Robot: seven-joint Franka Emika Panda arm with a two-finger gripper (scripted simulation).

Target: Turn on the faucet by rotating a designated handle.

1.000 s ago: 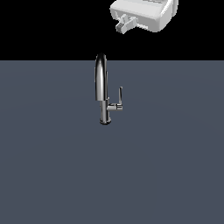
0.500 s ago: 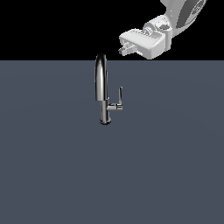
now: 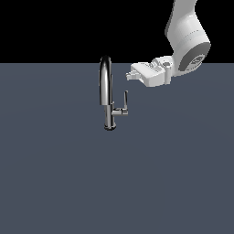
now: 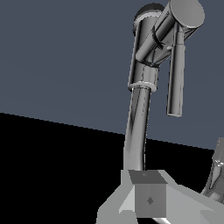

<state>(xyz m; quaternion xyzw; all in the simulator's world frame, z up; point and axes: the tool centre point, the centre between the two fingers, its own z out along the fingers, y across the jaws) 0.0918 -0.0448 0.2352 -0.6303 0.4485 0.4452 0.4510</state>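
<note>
One faucet stands on the grey floor in the exterior view, its handle upright on a stub toward the view's right. The gripper hangs above and right of the handle, apart from it, pointing toward the spout; whether it is parted or closed cannot be told here. Wrist view: faucet and handle fill the picture (a fingertip at the bottom centre, state unreadable).
</note>
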